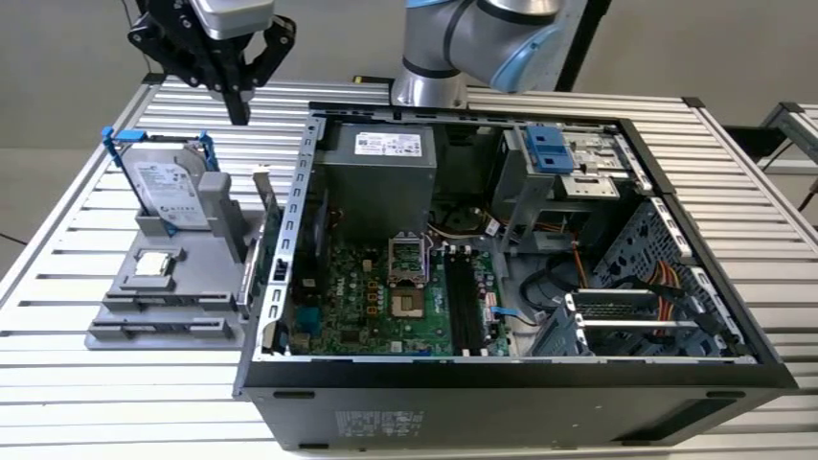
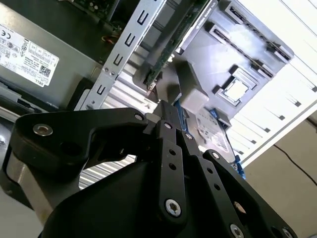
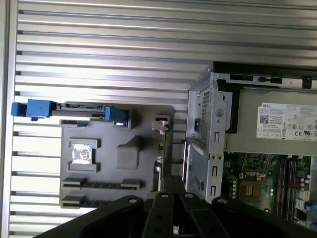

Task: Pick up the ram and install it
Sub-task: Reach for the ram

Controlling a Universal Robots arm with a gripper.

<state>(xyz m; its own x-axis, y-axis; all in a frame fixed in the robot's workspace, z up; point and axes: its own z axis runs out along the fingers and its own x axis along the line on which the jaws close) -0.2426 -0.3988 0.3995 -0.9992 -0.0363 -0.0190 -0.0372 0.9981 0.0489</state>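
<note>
The ram's place is in the long narrow slots at the grey holder's near end. The expansion card appears as a green edge [image 2: 173, 42] in the second wrist view and as a thin line [image 3: 167, 148] in the first wrist view. My gripper [image 1: 239, 113] hangs high over the table, beyond the holder's far end and towards the exterior view's left of the expansion card. Its black fingers [image 2: 167, 119] are shut together with nothing between them. The motherboard's black slots [image 1: 463, 307] lie inside the case.
A silver hard drive in a blue frame [image 1: 167, 187] stands in the holder, with a square silver chip [image 1: 156, 264] lying flat in front of it. The case's metal wall [image 1: 301, 192] rises right beside the expansion card. The slatted table [image 1: 64, 240] surrounds everything.
</note>
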